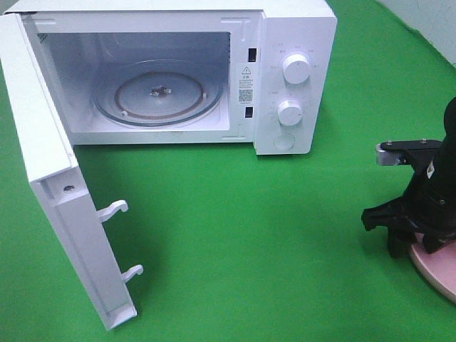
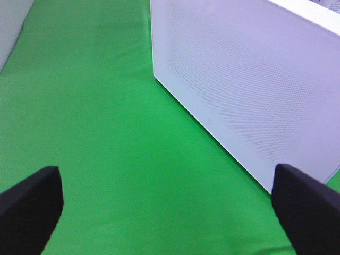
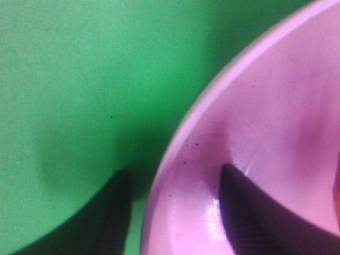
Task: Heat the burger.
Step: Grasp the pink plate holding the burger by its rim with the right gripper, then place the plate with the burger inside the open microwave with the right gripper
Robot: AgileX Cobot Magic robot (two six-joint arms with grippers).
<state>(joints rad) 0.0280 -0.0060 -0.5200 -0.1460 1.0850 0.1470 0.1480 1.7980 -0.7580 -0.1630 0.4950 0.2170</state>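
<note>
We see a white box-shaped microwave oven point(image 1: 296, 28) standing at the back of the green-covered bench point(image 1: 249, 235). Its white door point(image 1: 43, 178) is swung fully open toward the left side. Inside, a round clear glass turntable point(image 1: 157, 96) lies bare on the oven floor. Two round white knobs point(image 1: 296, 69) sit one above the other on the control panel.

At the right edge of the high view, our right hand point(image 1: 413, 249) is down at the near rim of a round pink plate point(image 1: 436, 276). The wrist view shows its black fingers point(image 3: 106, 223) apart and straddling that rim: one over the green cover just outside the plate, the other over the plate's glossy inner surface. There is a gap on the inner side, so the rim is not clamped.

Our left hand point(image 2: 164, 180) is spread wide, holding nothing, above the green cover. A white panel with a fine dotted pattern is near it.

The burger we cannot make out in any view, so we cannot tell where it lies.
</note>
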